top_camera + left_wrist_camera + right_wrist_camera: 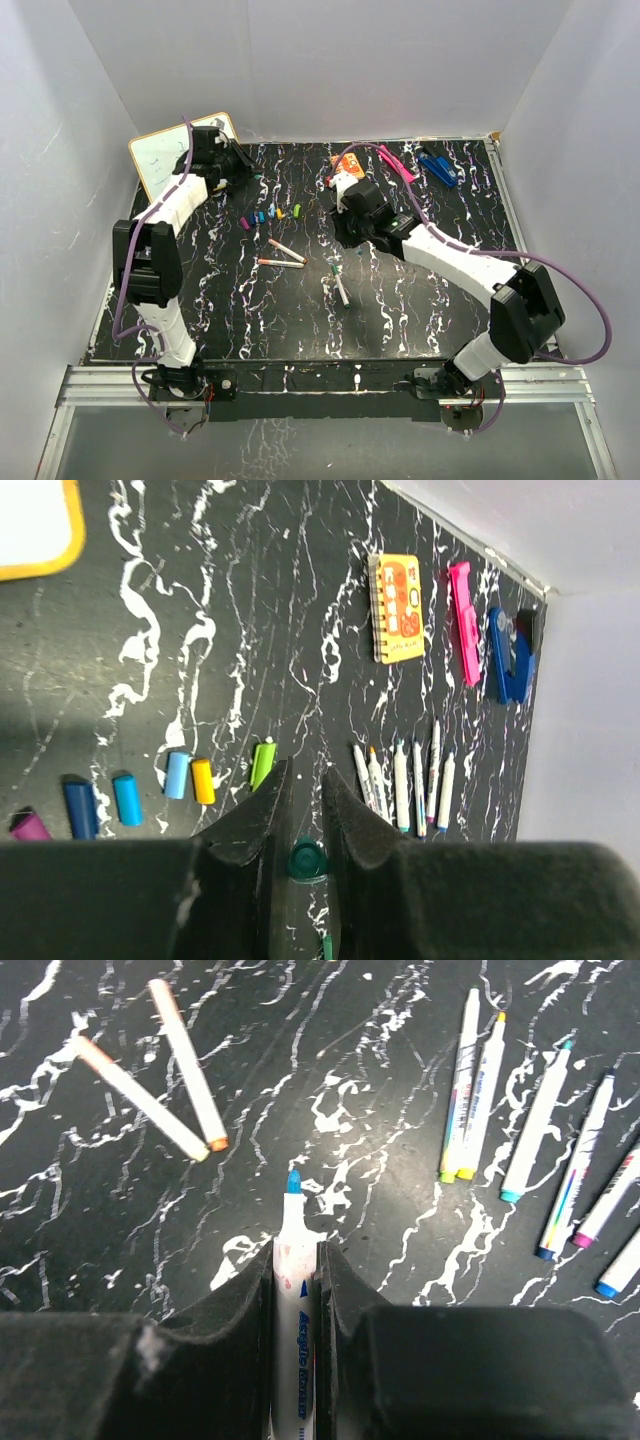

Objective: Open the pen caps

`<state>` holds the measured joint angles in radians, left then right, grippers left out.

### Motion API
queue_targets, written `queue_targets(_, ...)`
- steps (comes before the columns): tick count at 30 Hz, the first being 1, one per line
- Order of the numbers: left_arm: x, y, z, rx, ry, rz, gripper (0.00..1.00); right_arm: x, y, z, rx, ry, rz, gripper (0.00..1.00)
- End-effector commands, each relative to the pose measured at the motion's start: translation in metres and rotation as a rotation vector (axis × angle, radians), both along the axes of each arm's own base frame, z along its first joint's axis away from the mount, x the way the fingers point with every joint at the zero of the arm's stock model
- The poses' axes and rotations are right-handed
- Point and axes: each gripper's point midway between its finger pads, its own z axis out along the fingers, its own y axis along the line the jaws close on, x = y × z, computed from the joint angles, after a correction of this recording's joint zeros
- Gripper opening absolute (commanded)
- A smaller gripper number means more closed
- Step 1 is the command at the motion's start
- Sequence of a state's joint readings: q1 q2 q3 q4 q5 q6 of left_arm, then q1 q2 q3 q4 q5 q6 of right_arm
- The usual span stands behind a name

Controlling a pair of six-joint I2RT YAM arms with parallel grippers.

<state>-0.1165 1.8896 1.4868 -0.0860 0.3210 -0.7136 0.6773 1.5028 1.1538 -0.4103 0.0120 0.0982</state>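
1. The bench (300, 320), black with white veining, carries everything. A yellow-framed whiteboard (160, 160) sits at its far-left corner.
2. The right gripper (295, 1252) hangs over the middle of the bench. Its jaws are clamped on the pale barrel of a blue-tipped pen (291, 1205), and the bare tip sticks out past the fingertips.
3. The left gripper (305, 780) is near the far-left corner. Its jaws are drawn almost together on a dark-green cap (306, 860) seated deep between them.
4. An orange notebook (396, 607), a pink bar (463, 620) and a blue clip (510, 655) lie along the far edge, toward the right corner.
5. Six pens (400, 780) lie side by side just on the near side of the notebook. Two orange-tipped pens (283, 255) meet in a V left of the middle. A single pen (341, 290) lies alone at the middle.
6. The loose pen caps (177, 775) form a row left of the middle, nearer the far edge — magenta, dark blue, two lighter blues, yellow, green.
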Motion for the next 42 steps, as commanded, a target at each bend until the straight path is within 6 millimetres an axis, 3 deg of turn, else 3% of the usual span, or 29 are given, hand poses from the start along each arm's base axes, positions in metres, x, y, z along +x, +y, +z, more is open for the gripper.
queue_targets(1,-0.015,-0.019,0.022,0.006,-0.040,-0.068,0.00,0.040,-0.010,-0.003,-0.041,-0.052,-0.083,0.00)
queue_targets(8,-0.054,-0.015,0.024,0.038,-0.008,-0.115,0.00,0.104,0.010,-0.027,-0.071,-0.049,-0.093,0.00)
queue_targets(14,-0.073,-0.016,0.017,0.046,0.032,-0.145,0.00,0.130,0.021,-0.050,-0.084,-0.033,-0.094,0.00)
queue_targets(21,-0.078,-0.026,0.005,0.036,0.063,-0.176,0.00,0.138,0.030,-0.069,-0.078,-0.014,-0.082,0.00)
queue_targets(31,-0.077,-0.038,-0.007,0.045,0.089,-0.193,0.00,0.143,0.032,-0.081,-0.075,0.000,-0.077,0.00)
queue_targets(38,-0.075,-0.053,-0.038,0.095,0.141,-0.227,0.00,0.142,0.033,-0.083,-0.066,0.011,-0.068,0.21)
queue_targets(42,-0.072,-0.058,-0.051,0.132,0.157,-0.237,0.00,0.141,0.033,-0.085,-0.064,0.017,-0.066,0.27)
